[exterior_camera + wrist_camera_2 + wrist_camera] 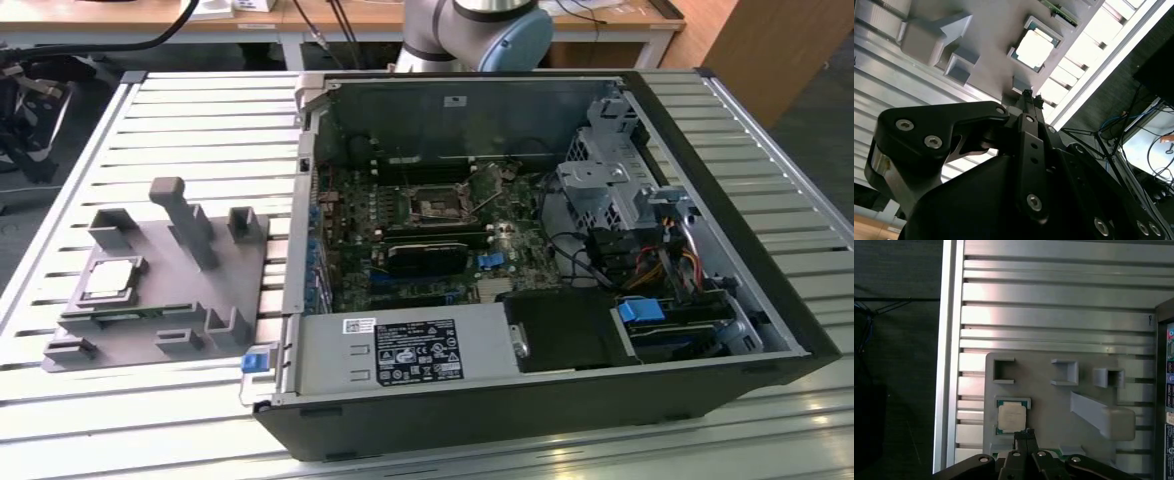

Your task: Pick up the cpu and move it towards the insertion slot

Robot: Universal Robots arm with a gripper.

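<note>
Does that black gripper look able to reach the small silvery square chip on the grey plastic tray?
Probably yes. The black gripper points down near the silvery square chip, nothing lies between them, and the grey tray's posts stand off to the side.

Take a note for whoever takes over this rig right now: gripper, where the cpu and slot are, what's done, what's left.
The gripper is shut, holding nothing, near the cpu in both wrist views.
The cpu lies in the grey tray, outside the computer case, on the exterior view's left.
The insertion slot is on the board inside the case.
Done: nothing lifted. Left: pick-up, move to slot.
</note>
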